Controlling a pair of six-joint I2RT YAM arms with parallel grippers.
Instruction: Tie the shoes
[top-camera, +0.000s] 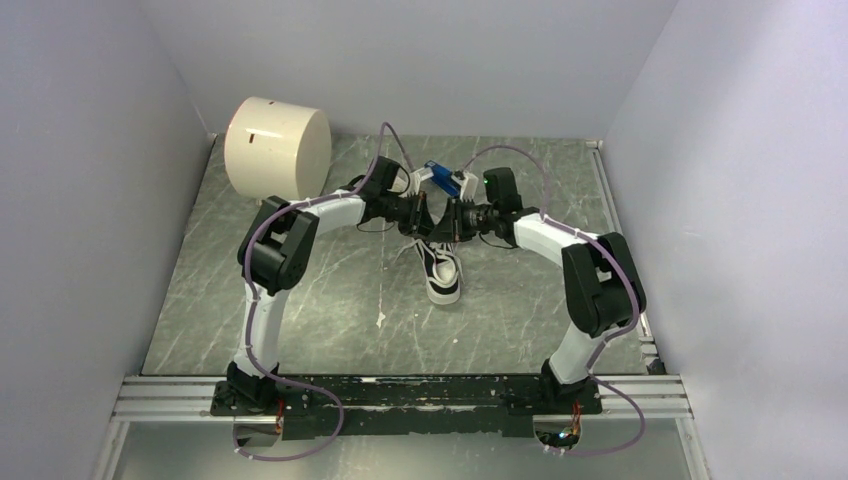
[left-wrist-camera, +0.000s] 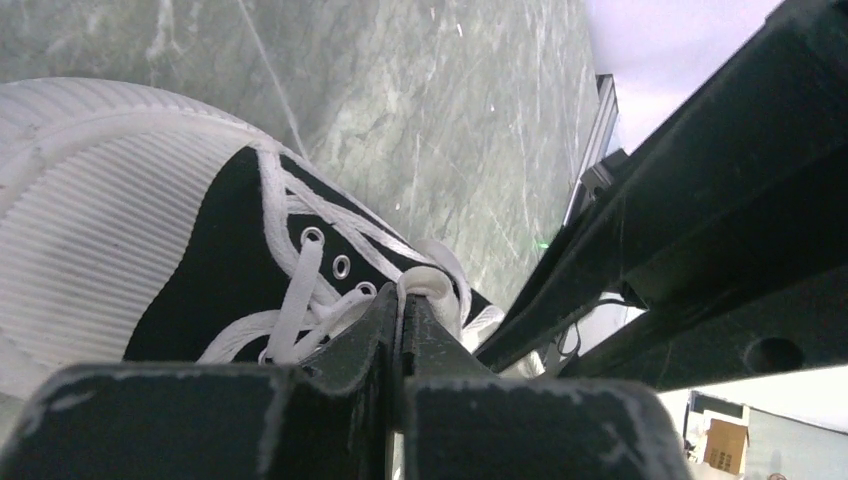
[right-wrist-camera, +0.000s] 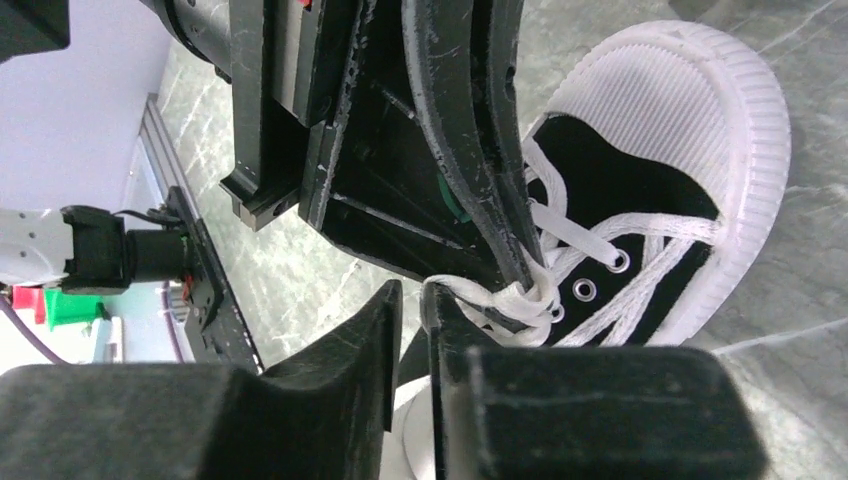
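Above the far middle of the grey-green marbled tabletop (top-camera: 300, 330), both arms meet over a small black-and-white canvas sneaker (top-camera: 441, 272).

Resting on its white rubber sole, the sneaker points its ribbed toe cap away from the arm bases, with a blue stapler (top-camera: 440, 176) near its toe end and a cream cylinder (top-camera: 277, 147) well apart at the far left corner. The left gripper (left-wrist-camera: 399, 300) is closed tight, and a bunch of the long white laces (left-wrist-camera: 297, 290) is pinched between its fingertips just above the eyelets. The right gripper (right-wrist-camera: 411, 300) faces it from the other side, its jaws drawn narrow with a slim gap. A lace strand rests against the tip of one finger (right-wrist-camera: 450, 330), but whether it is clamped cannot be told. The two sets of tips are close together over the shoe's lacing.
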